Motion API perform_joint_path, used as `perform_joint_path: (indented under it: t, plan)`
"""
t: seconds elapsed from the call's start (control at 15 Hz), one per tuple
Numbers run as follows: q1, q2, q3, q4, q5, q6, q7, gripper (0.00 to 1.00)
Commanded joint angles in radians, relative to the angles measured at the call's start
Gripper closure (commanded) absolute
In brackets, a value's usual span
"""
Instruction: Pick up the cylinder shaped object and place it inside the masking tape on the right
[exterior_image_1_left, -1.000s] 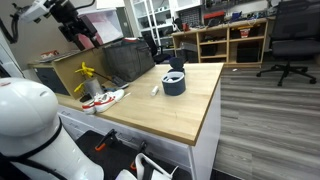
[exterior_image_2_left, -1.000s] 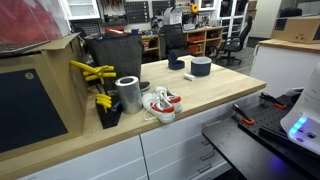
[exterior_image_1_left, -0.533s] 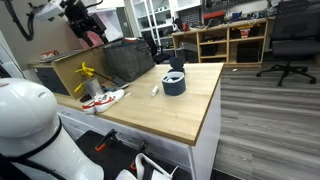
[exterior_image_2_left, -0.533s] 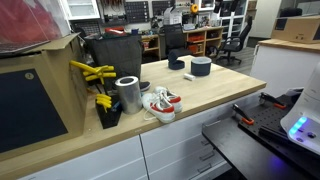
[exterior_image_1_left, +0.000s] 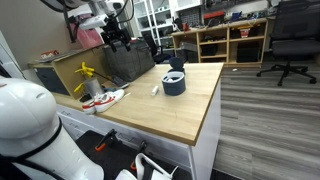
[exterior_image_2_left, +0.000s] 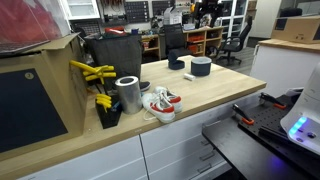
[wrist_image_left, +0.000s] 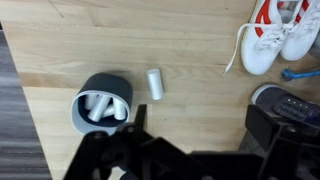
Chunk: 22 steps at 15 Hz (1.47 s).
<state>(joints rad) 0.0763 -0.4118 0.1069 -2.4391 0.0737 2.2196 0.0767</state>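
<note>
The small whitish cylinder (wrist_image_left: 154, 83) lies on the wooden table, also seen in an exterior view (exterior_image_1_left: 155, 90). The dark blue-grey tape roll (wrist_image_left: 84, 104) stands close beside it with something white showing inside it; it shows in both exterior views (exterior_image_1_left: 174, 84) (exterior_image_2_left: 201, 67). My gripper (exterior_image_1_left: 119, 38) hangs high above the table's far side, apart from both. In the wrist view its two dark fingers (wrist_image_left: 200, 130) are spread wide with nothing between them.
White-and-red shoes (wrist_image_left: 272, 35) (exterior_image_1_left: 103, 99) lie on the table near a metal can (exterior_image_2_left: 128, 93) and yellow-handled tools (exterior_image_2_left: 92, 72). A second dark object (exterior_image_2_left: 177, 64) stands behind the tape. A dark box (exterior_image_1_left: 128, 58) stands at the table's back.
The arm has swung from the upper left corner of the exterior view toward the table, now over the dark box. The objects on the table have not moved.
</note>
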Motion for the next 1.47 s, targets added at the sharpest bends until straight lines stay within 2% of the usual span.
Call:
perform_joint_path:
  t: [0.0,0.33,0.73,0.8,0.93,1.0,1.27,1.4]
  plan:
    - [-0.011,0.215,-0.005,0.134,-0.027,0.000,-0.003,0.00]
    - [-0.012,0.437,-0.009,0.256,-0.102,0.004,0.008,0.00]
    - [-0.009,0.618,-0.039,0.346,-0.185,-0.005,0.011,0.00]
    - [-0.009,0.638,-0.045,0.357,-0.191,-0.015,0.008,0.00]
    - [-0.013,0.643,-0.032,0.394,-0.124,-0.092,-0.051,0.00]
    - [-0.008,0.635,-0.044,0.339,-0.159,-0.019,-0.013,0.00]
    - [-0.007,0.646,-0.044,0.347,-0.156,-0.023,-0.017,0.00]
    - [-0.007,0.681,-0.047,0.367,-0.154,0.013,-0.003,0.00]
